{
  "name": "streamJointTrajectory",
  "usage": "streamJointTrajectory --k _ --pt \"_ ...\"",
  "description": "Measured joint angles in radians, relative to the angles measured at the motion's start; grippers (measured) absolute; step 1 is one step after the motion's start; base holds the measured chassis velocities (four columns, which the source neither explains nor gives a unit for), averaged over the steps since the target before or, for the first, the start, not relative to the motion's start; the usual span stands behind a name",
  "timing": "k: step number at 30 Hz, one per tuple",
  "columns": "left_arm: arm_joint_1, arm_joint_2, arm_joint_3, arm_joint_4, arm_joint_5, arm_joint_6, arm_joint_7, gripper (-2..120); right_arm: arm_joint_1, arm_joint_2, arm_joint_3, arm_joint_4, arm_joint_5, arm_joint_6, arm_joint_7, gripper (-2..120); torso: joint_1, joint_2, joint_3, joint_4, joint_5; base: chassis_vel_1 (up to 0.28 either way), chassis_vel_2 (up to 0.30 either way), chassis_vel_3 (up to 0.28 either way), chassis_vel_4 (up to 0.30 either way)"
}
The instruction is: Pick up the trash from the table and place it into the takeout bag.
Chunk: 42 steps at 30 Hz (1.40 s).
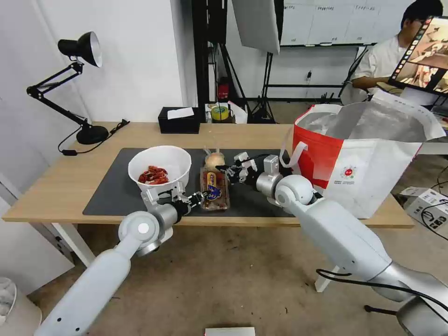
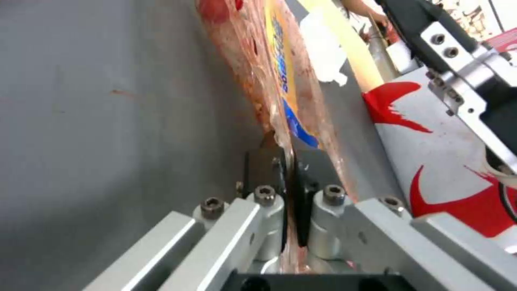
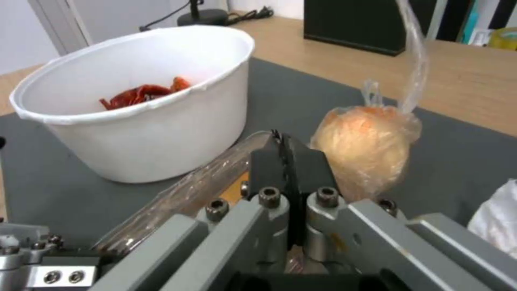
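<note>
**Q:** Report the position and jaw state of each gripper.

**A:** The left gripper (image 1: 201, 196) is at the left edge of the clear hinged food tray (image 1: 214, 189), low over the dark grey mat (image 1: 112, 186). In the left wrist view its fingers (image 2: 264, 167) are pressed together on the thin rim of the tray (image 2: 285, 93). The right gripper (image 1: 232, 171) is at the tray's far right corner. In the right wrist view its fingers (image 3: 269, 161) are closed with the tray's clear edge (image 3: 204, 186) caught between them.

**Q:** Locate the trash items.

**A:** All are on the mat on the light-wood table (image 1: 60, 182). The tray lies at the mat's centre, lengthwise toward the robot, with a yellow-and-blue label on its lid. The white round bowl (image 1: 161, 170) with red shells (image 1: 153, 175) stands upright just left of the tray. The small clear bag with a tan lump (image 1: 214, 160) sits at the tray's far end, close beside the right gripper; whether it touches the tray cannot be determined. A crumpled white tissue (image 3: 492, 218) lies on the mat beside that bag.

**Q:** Locate the takeout bag.

**A:** The white-and-red takeout bag (image 1: 368, 172) stands upright on the table's right end, mouth open and foil lining exposed, just right of the right arm.

**Q:** Other items?

**A:** A black tissue box (image 1: 178, 120) sits at the table's far edge; a black desk lamp (image 1: 79, 84) stands at the far left corner.
</note>
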Motion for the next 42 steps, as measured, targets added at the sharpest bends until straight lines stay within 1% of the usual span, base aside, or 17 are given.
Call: streamJointTrajectory --k 5,12,17,22,23,24,27,28,30,32,33,35,36,38,39,41,42 --pt "0.006 0.004 -0.004 -0.009 -0.013 0.000 -0.002 0 -0.018 -0.012 0.019 0.017 0.006 0.032 0.018 0 0.000 0.000 0.000 0.0000 0.0000 0.000 0.000 0.000 0.000" --pt "0.011 0.007 -0.016 -0.027 -0.028 -0.008 -0.003 0 -0.091 -0.040 0.064 0.088 0.013 0.121 0.079 0 0.000 0.000 0.000 0.0000 0.0001 0.000 0.000 0.000 0.000" --pt "0.022 0.010 -0.025 -0.051 -0.032 -0.015 -0.003 0 -0.173 -0.075 0.112 0.176 0.012 0.170 0.161 0 0.000 0.000 0.000 0.0000 0.0001 0.000 0.000 0.000 0.000" --pt "0.032 0.013 -0.036 -0.072 -0.035 -0.025 -0.003 0 -0.283 -0.127 0.172 0.287 -0.005 0.178 0.212 0 0.000 0.000 0.000 0.0001 0.0001 0.000 0.000 0.000 0.000" --pt "0.034 0.014 -0.039 -0.078 -0.035 -0.028 -0.003 0 -0.312 -0.136 0.191 0.314 -0.010 0.179 0.218 3 0.000 0.000 0.000 0.0000 0.0001 0.000 0.000 0.000 0.000" --pt "0.034 0.014 -0.039 -0.078 -0.035 -0.028 -0.003 0 -0.312 -0.136 0.191 0.314 -0.010 0.179 0.218 3 0.000 0.000 0.000 0.0000 0.0001 0.000 0.000 0.000 0.000" --pt "0.042 0.022 -0.050 -0.105 -0.043 -0.035 -0.005 0 -0.472 -0.183 0.312 0.442 -0.029 0.181 0.233 20 0.000 0.000 0.000 0.0000 0.0001 0.000 0.000 0.000 0.000" --pt "0.042 0.022 -0.050 -0.105 -0.043 -0.035 -0.005 0 -0.472 -0.183 0.312 0.442 -0.029 0.181 0.233 20 0.000 0.000 0.000 0.0000 0.0001 0.000 0.000 0.000 0.000" --pt "0.043 0.028 -0.054 -0.116 -0.049 -0.037 -0.005 0 -0.572 -0.210 0.376 0.512 -0.049 0.196 0.233 30 0.000 0.000 0.000 -0.0004 0.0002 0.000 0.000 0.000 0.000" --pt "0.034 0.030 -0.060 -0.121 -0.051 -0.038 -0.003 0 -0.645 -0.234 0.418 0.565 -0.079 0.227 0.232 40 0.000 0.000 0.000 -0.0002 -0.0001 0.000 0.000 0.000 0.000" --pt "0.034 0.030 -0.060 -0.121 -0.051 -0.038 -0.003 0 -0.645 -0.234 0.418 0.565 -0.079 0.227 0.232 40 0.000 0.000 0.000 -0.0002 -0.0001 0.000 0.000 0.000 0.000" --pt "0.023 0.030 -0.060 -0.124 -0.052 -0.040 -0.003 0 -0.717 -0.238 0.457 0.598 -0.111 0.261 0.232 48 0.000 0.000 0.000 0.0000 0.0003 0.000 0.000 0.000 0.000" --pt "0.023 0.030 -0.060 -0.124 -0.052 -0.040 -0.003 0 -0.717 -0.238 0.457 0.598 -0.111 0.261 0.232 48 0.000 0.000 0.000 0.0000 0.0003 0.000 0.000 0.000 0.000" --pt "0.009 0.032 -0.059 -0.135 -0.061 -0.041 -0.003 0 -0.789 -0.238 0.503 0.635 -0.124 0.274 0.232 61 0.000 0.000 0.000 -0.0001 -0.0002 0.000 0.000 0.000 0.000" --pt "0.009 0.032 -0.059 -0.135 -0.061 -0.041 -0.003 0 -0.789 -0.238 0.503 0.635 -0.124 0.274 0.232 61 0.000 0.000 0.000 -0.0001 -0.0002 0.000 0.000 0.000 0.000" --pt "-0.011 0.040 -0.058 -0.146 -0.077 -0.043 -0.004 0 -0.853 -0.236 0.550 0.654 -0.130 0.286 0.225 70 0.000 0.000 0.000 -0.0001 0.0001 0.000 0.000 0.000 0.000" --pt "-0.011 0.040 -0.058 -0.146 -0.077 -0.043 -0.004 0 -0.853 -0.236 0.550 0.654 -0.130 0.286 0.225 70 0.000 0.000 0.000 -0.0001 0.0001 0.000 0.000 0.000 0.000"
